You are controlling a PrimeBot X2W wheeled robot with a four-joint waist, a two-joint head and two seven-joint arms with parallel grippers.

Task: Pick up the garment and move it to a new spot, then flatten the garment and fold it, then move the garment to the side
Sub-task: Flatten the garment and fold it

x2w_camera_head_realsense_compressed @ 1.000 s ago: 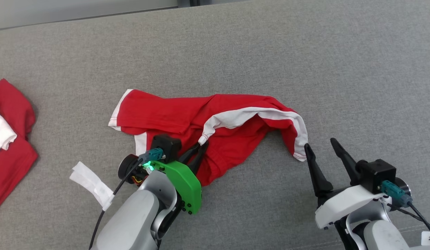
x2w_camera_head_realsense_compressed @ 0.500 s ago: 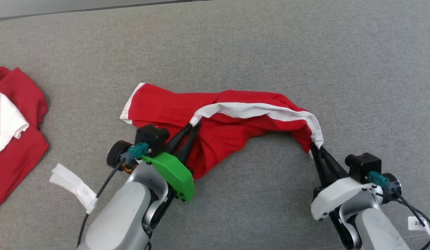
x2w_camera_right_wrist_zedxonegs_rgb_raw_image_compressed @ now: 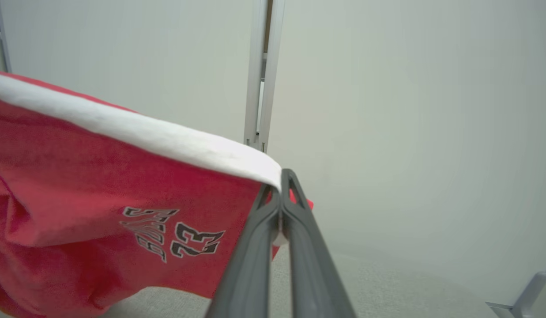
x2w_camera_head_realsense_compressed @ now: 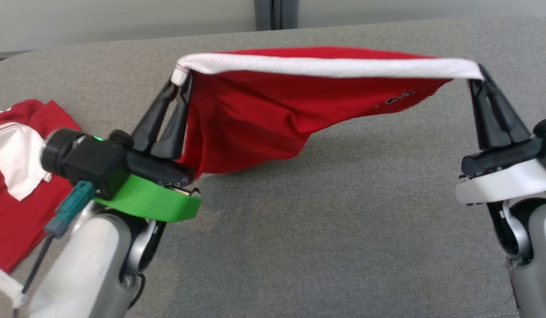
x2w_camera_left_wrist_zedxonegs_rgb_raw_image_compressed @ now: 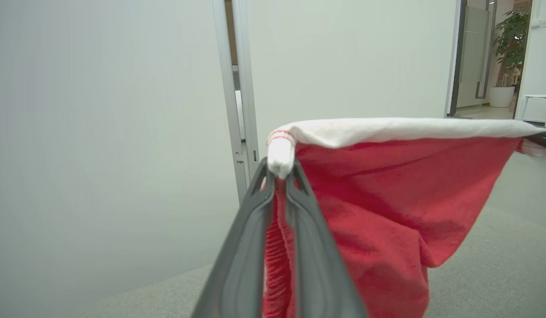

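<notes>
left gripper (x2w_camera_head_realsense_compressed: 181,81) and right gripper (x2w_camera_head_realsense_compressed: 478,73), each pinched tight on one end of the garment (x2w_camera_head_realsense_compressed: 264,106).
strung between the two sets of fingertips, white band taut along the top, red cloth sagging below and bunching toward the left gripper. long axis straight from one gripper to the other, band edge up, loose bulk hanging down over the grey surface (x2w_camera_head_realsense_compressed: 343,221); lowest fold touching it or not, cannot tell. from the head: the whole span, plus another red and white cloth (x2w_camera_head_realsense_compressed: 16,176) lying well off beyond the left gripper. from the left wrist: band corner bunched at the fingertips, red gathered between the fingers. from the right wrist: black print (x2w_camera_right_wrist_zedxonegs_rgb_raw_image_compressed: 175,236) with "23" just beside the closed fingers, a small blur from the head.
</notes>
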